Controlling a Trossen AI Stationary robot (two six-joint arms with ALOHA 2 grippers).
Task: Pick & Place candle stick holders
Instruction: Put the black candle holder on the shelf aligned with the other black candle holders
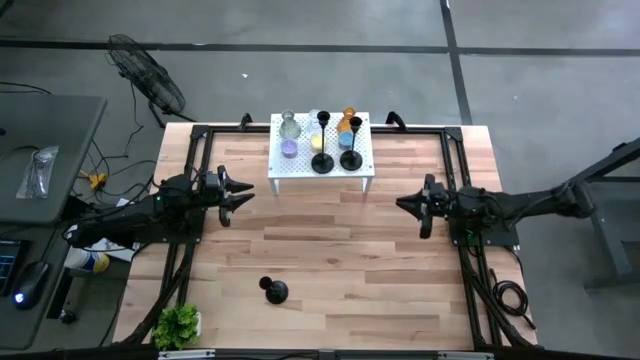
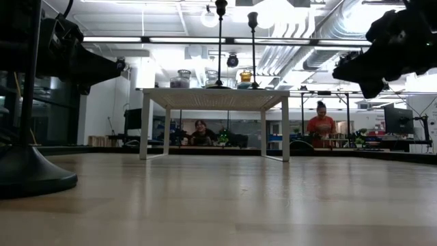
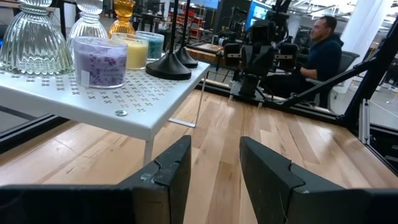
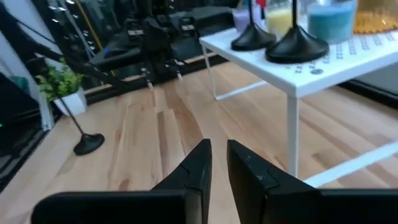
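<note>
A white perforated stand is at the table's far middle. On it stand two black candle stick holders on their round bases, with several glass cups beside them. A third black holder stands on its base on the wood near the front edge, left of centre. My left gripper hovers open at the left, pointing level toward the stand's left end, with nothing between its fingers. My right gripper hovers at the right, shut and holding nothing, pointing toward the table's middle.
A small green plant sits at the front left corner. Black frame rails run along the table's left, right and far edges. Bare wood lies between the two grippers and the lone holder. People sit beyond the table's far edge.
</note>
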